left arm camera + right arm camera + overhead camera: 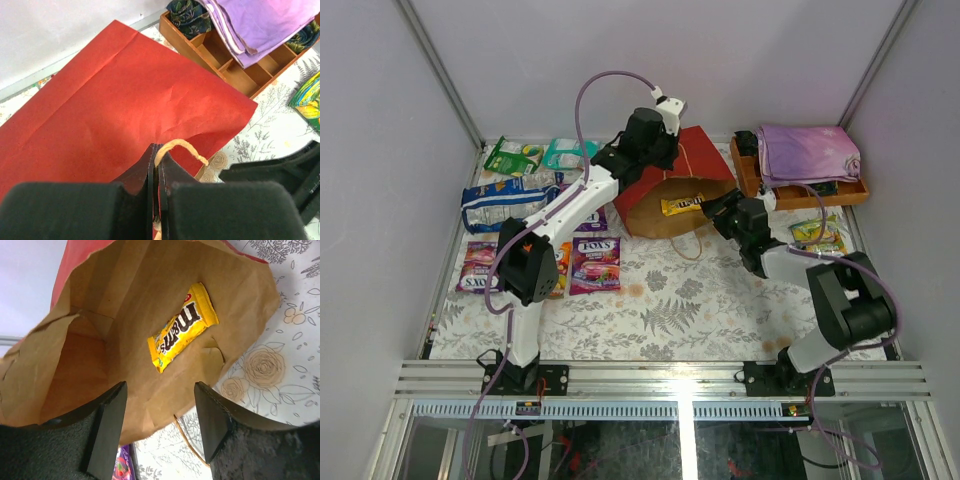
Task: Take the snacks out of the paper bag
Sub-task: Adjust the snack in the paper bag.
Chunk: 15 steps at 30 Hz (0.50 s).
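The red paper bag (695,160) lies on its side at the back, its brown mouth facing the near edge. My left gripper (160,165) is shut on the bag's string handle (182,147) and holds the top side up. A yellow M&M's packet (182,332) lies inside the bag; it also shows in the top view (681,204). My right gripper (160,427) is open at the bag's mouth, just short of the packet. Several packets lie on the left of the table: purple Fox's bags (595,262), a blue-white bag (500,203), green (510,156) and teal (565,152) bags.
A brown wooden tray (752,172) with a folded purple cloth (807,152) stands at the back right. A yellow-green packet (817,234) lies in front of it, near my right arm. Grey walls close in the table on three sides.
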Tool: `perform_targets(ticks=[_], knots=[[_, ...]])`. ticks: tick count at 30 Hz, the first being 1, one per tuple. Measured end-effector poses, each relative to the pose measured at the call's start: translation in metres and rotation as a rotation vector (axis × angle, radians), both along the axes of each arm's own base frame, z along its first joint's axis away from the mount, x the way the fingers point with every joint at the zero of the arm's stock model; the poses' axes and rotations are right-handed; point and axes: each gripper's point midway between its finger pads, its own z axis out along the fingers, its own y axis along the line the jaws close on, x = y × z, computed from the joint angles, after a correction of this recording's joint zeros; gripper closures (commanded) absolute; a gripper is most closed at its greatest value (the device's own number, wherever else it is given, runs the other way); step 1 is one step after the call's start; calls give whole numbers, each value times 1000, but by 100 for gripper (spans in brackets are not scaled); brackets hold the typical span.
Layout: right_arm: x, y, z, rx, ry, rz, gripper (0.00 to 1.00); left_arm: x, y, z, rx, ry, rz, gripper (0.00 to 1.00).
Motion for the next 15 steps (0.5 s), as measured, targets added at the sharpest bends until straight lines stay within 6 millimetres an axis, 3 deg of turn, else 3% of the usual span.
perform_targets(ticks=[6,15], knots=[[27,3,-20,76,29,-41,43,-1,3,-11,18,18,9,100],[61,4,-54,174,83,-71,40,-1,4,-12,22,18,14,100]])
